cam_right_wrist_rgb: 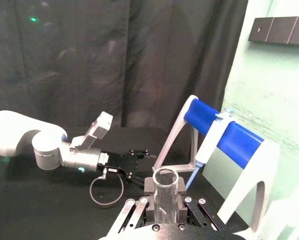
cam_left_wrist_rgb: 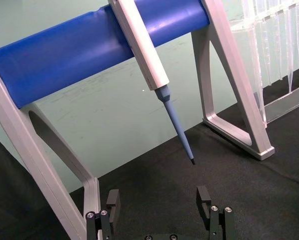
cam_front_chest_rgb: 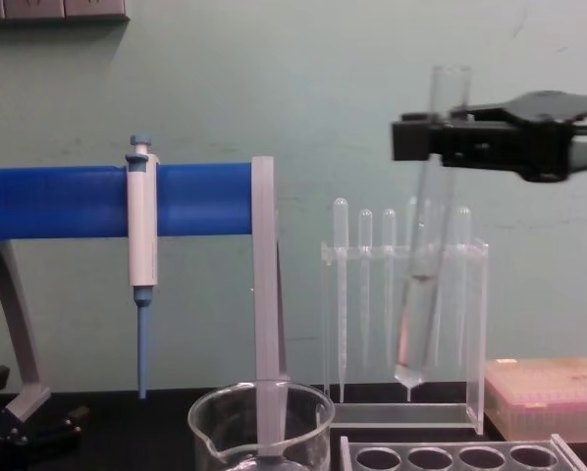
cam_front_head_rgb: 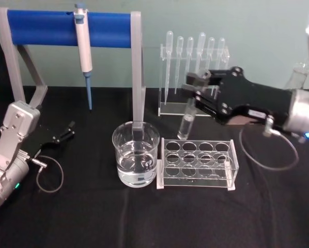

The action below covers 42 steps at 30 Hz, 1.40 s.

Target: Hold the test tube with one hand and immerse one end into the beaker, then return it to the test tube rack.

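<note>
My right gripper (cam_front_head_rgb: 192,92) is shut on the upper part of the test tube (cam_front_head_rgb: 186,122), a clear glass tube that hangs nearly upright. In the chest view the tube (cam_front_chest_rgb: 423,275) tilts slightly, and its rounded end hovers above the rack's back edge, to the right of the beaker (cam_front_chest_rgb: 261,424). The right wrist view looks down on the tube's open rim (cam_right_wrist_rgb: 165,186), clamped between the black fingers (cam_right_wrist_rgb: 150,186). The beaker (cam_front_head_rgb: 136,154) stands mid-table, partly filled with clear liquid. My left gripper (cam_left_wrist_rgb: 159,200) rests open and empty at the table's left (cam_front_head_rgb: 66,131).
A clear rack with round holes (cam_front_head_rgb: 198,163) stands just right of the beaker. Behind it is a stand of thin pipettes (cam_front_head_rgb: 193,72). A white pipettor with a blue tip (cam_front_head_rgb: 83,49) hangs on a blue-barred frame (cam_front_head_rgb: 46,28). A pink box (cam_front_chest_rgb: 546,392) sits at the right.
</note>
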{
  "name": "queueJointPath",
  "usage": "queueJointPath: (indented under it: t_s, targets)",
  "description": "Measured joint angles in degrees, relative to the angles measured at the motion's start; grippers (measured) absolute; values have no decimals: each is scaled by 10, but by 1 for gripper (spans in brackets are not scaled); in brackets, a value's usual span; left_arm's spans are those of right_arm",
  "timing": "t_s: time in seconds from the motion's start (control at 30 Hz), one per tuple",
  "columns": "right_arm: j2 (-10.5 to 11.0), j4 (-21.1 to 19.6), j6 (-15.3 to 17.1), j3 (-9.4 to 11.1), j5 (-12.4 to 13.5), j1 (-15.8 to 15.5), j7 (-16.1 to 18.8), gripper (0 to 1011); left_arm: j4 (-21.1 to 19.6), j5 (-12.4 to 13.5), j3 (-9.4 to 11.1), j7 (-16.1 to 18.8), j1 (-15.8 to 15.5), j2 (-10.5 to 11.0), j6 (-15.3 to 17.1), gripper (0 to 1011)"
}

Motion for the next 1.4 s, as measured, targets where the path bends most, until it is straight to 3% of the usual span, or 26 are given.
queueJointPath:
  t_s: [0.2, 0.43, 0.67, 1.4]
  targets:
    - [23, -11, -32, 22, 2, -45, -4, 238, 0, 0, 0, 0, 0, 0, 0, 1000]
    - [27, -2, -47, 28, -4, -67, -1, 238, 0, 0, 0, 0, 0, 0, 0, 1000]
    - [17, 11, -62, 26, -26, -67, 7, 238, 0, 0, 0, 0, 0, 0, 0, 1000]
    - [-15, 63, -70, 20, -40, -67, 18, 238, 0, 0, 0, 0, 0, 0, 0, 1000]
